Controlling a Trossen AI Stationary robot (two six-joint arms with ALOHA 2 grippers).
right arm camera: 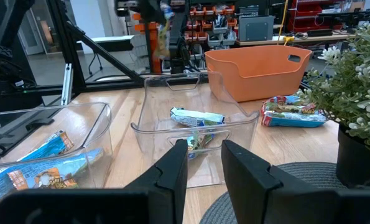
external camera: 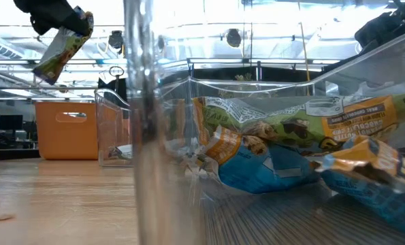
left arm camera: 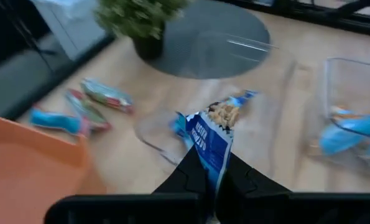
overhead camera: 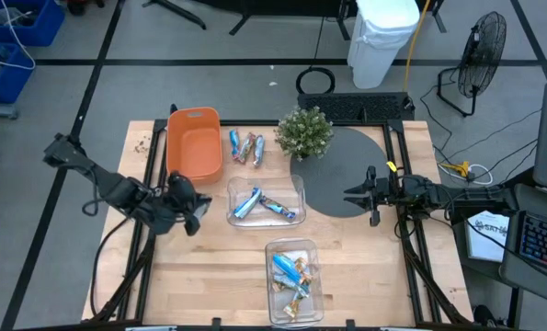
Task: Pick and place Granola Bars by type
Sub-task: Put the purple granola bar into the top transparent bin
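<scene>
Two clear bins are seen from above — the middle clear bin (overhead camera: 266, 202) with a few bars and the near clear bin (overhead camera: 293, 279) with a mixed heap — while three loose bars (overhead camera: 245, 147) lie beside the orange bin (overhead camera: 195, 144), and the left gripper (overhead camera: 188, 204) is held off the table between orange and middle bins, presumably so its bar can be sorted by type. At table height a held bar (external camera: 63, 43) hangs lifted, and past the left wrist's fingers, clamped shut on it, the blue wrapper stands upright. From the right wrist, the right gripper (right arm camera: 203, 163) is parked over the grey mat (overhead camera: 347, 171), jaws partly apart and empty — kept clear.
</scene>
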